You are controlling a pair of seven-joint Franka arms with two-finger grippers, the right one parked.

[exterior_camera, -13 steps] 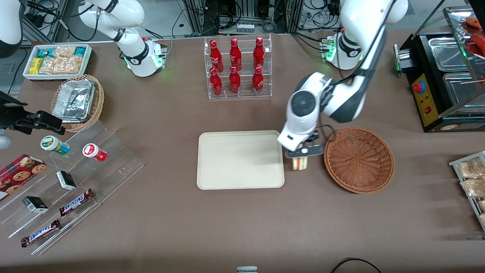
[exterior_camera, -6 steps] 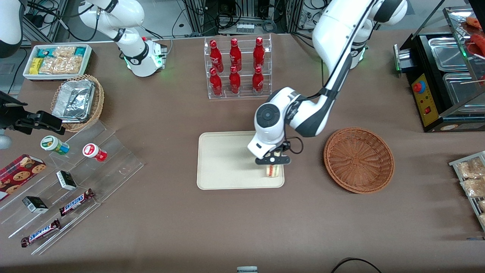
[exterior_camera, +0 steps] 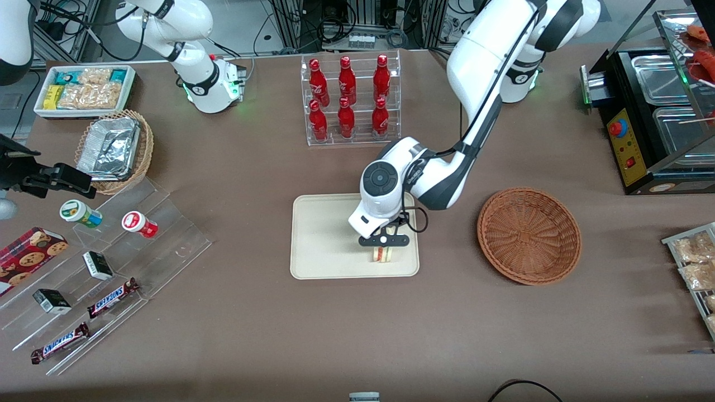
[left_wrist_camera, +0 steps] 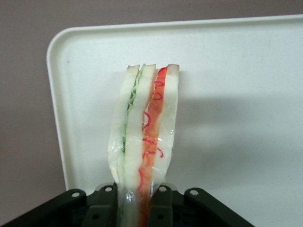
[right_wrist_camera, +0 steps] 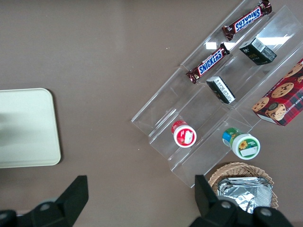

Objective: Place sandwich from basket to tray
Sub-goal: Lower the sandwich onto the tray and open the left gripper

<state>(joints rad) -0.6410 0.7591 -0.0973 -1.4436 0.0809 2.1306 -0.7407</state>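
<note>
My left gripper (exterior_camera: 383, 251) hangs over the cream tray (exterior_camera: 327, 234), near the tray's corner that lies closest to the front camera and toward the basket. It is shut on the sandwich (exterior_camera: 382, 254), a clear-wrapped wedge with green and red filling. In the left wrist view the sandwich (left_wrist_camera: 144, 137) stands on edge between the two black fingers (left_wrist_camera: 102, 208), with the tray (left_wrist_camera: 236, 94) underneath. I cannot tell if the sandwich touches the tray. The reddish-brown wicker basket (exterior_camera: 529, 235) sits beside the tray toward the working arm's end, with nothing in it.
A clear rack of red bottles (exterior_camera: 350, 100) stands farther from the front camera than the tray. Toward the parked arm's end lie an acrylic step shelf (exterior_camera: 106, 262) with snacks, a tan basket of foil containers (exterior_camera: 114, 149) and a white snack bin (exterior_camera: 84, 89). A black warmer (exterior_camera: 653, 117) stands toward the working arm's end.
The gripper carried the sandwich from the table gap between basket and tray onto the tray, moving toward the parked arm's end. It stayed shut on the sandwich throughout.
</note>
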